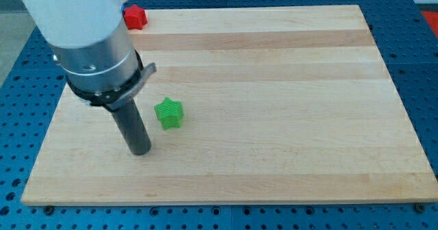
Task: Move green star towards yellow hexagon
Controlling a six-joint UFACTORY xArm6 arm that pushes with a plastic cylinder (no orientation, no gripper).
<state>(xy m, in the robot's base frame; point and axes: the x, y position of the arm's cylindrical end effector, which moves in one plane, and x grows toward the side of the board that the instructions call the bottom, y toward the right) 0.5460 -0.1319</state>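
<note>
A green star lies on the wooden board, left of its middle. My tip rests on the board just to the view's lower left of the star, a short gap apart from it. No yellow hexagon shows in this view; the arm's white and grey body covers the upper left part of the board.
A red block, roughly star-shaped, sits at the board's top edge on the left, partly behind the arm. The board lies on a blue perforated table.
</note>
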